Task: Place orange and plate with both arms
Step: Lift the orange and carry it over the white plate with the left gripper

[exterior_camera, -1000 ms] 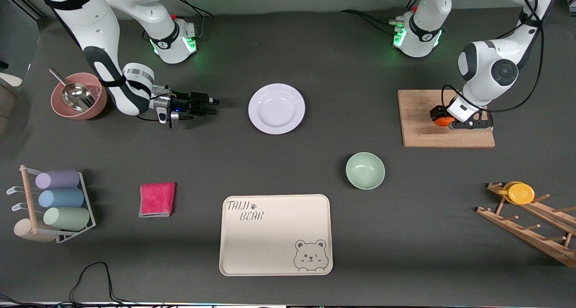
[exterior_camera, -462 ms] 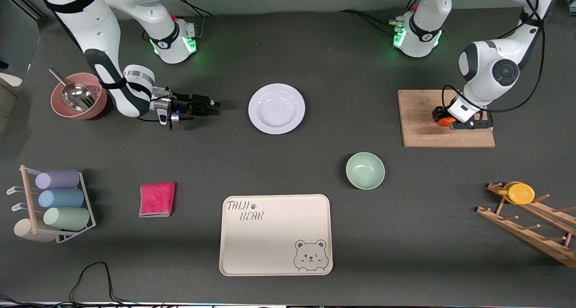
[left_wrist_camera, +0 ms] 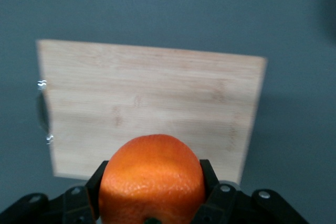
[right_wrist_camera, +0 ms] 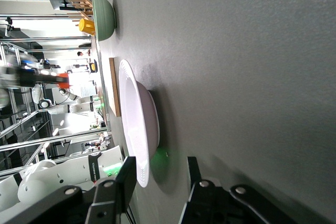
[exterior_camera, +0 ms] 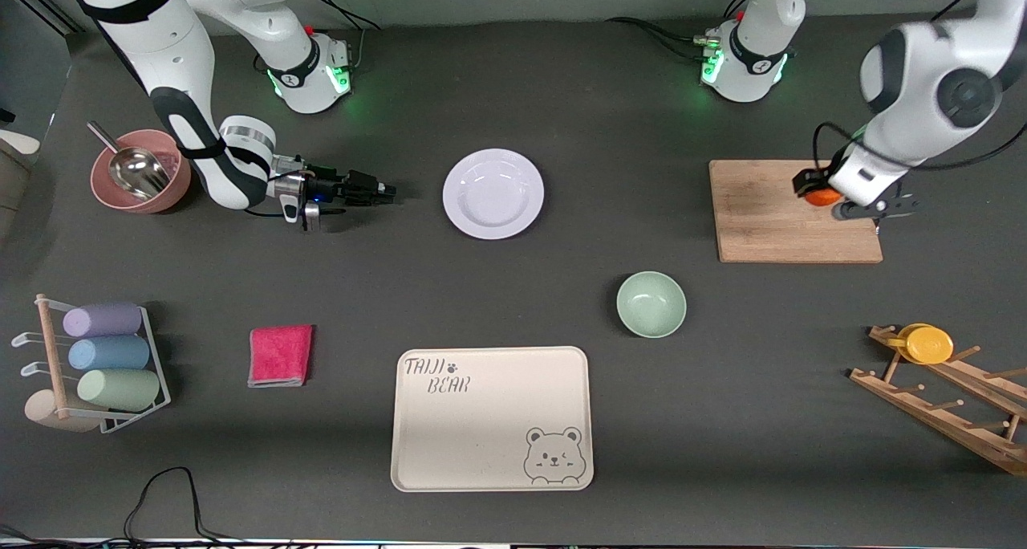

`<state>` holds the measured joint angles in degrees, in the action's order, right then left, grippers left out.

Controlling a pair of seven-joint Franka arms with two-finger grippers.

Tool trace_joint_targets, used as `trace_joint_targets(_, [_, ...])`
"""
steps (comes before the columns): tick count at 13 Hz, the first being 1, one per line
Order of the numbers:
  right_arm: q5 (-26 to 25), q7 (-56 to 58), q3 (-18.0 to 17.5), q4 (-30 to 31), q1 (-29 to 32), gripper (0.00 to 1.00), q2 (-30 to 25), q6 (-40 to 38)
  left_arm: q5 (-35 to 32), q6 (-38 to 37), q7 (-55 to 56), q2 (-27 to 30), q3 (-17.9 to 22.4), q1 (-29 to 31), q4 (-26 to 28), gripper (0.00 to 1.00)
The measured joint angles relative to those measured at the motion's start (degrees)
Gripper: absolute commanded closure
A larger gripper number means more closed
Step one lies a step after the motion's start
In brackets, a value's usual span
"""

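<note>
Small round bright-orange fruit, the orange, clamped between the black fingers of the left gripper; up in the air over the rectangular pale wooden cutting board, at the board's edge toward the left arm's end of the table. Left wrist view confirms: orange filling the jaws, board clearly below with a gap.

Round glossy white shallow plate flat on the dark table, mid-table, well apart from the board. Right gripper low over the table, just beside the plate on the side toward the right arm's end, pointing straight at the rim, not yet touching. Right wrist view: plate rim lined up with the gap between the two black fingers, jaws partly open, nothing held. Key relation: plate edge dead ahead of the right gripper along its reach axis; short straight slide forward likely enough to get the rim between the fingers.

Cream rectangular bear-print tray nearer the front camera than the plate, probable drop spot for both. Pale green bowl between board and tray, something to steer the orange around.
</note>
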<state>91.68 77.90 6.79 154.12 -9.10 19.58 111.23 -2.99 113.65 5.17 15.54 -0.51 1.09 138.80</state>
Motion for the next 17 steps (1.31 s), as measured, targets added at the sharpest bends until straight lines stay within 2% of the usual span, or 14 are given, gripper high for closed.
trace_joint_targets(2, [-0.13, 0.19, 0.00, -0.02, 0.00, 0.54, 0.10, 0.03, 0.05, -15.47, 0.41, 3.34, -1.15, -0.38, -11.49, 1.00])
trace_joint_targets(4, [-0.20, 1.50, 0.01, -0.16, 0.00, 0.54, 0.71, 0.04, 0.10, -26.43, 0.41, 3.55, -1.30, -0.94, -22.41, 1.00])
trace_joint_targets(5, [-0.20, 2.14, 0.01, -0.39, 0.00, 0.54, 1.23, 0.04, 0.36, -29.69, 0.41, 3.07, -1.32, -1.63, -26.21, 1.00])
trace_joint_targets(7, [-0.21, 2.45, 0.03, -0.79, 0.01, 0.54, 1.98, 0.04, 3.34, -31.20, 2.42, 1.52, -1.90, -3.28, -29.05, 1.00])
trace_joint_targets(9, [-0.21, 2.47, 0.05, -0.95, 0.01, 0.54, 2.10, 0.04, 6.25, -28.91, 11.03, -1.10, -7.04, -4.08, -29.22, 1.00])
trace_joint_targets(12, [-0.28, 3.73, 0.08, -1.09, 0.00, 0.54, 2.22, 0.04, 8.49, -19.28, 30.33, -7.37, -20.74, -4.96, -29.30, 1.00])
trace_joint_targets(15, [-0.33, 4.97, 0.10, -1.15, -0.01, 0.54, 2.36, 0.02, 8.63, -8.05, 50.02, -16.99, -34.08, -6.02, -29.44, 1.00])
trace_joint_targets(17, [-0.35, 5.95, 0.11, -1.19, -0.01, 0.54, 2.41, 0.02, 7.29, 0.02, 60.32, -24.54, -37.78, -9.62, -29.54, 1.00])
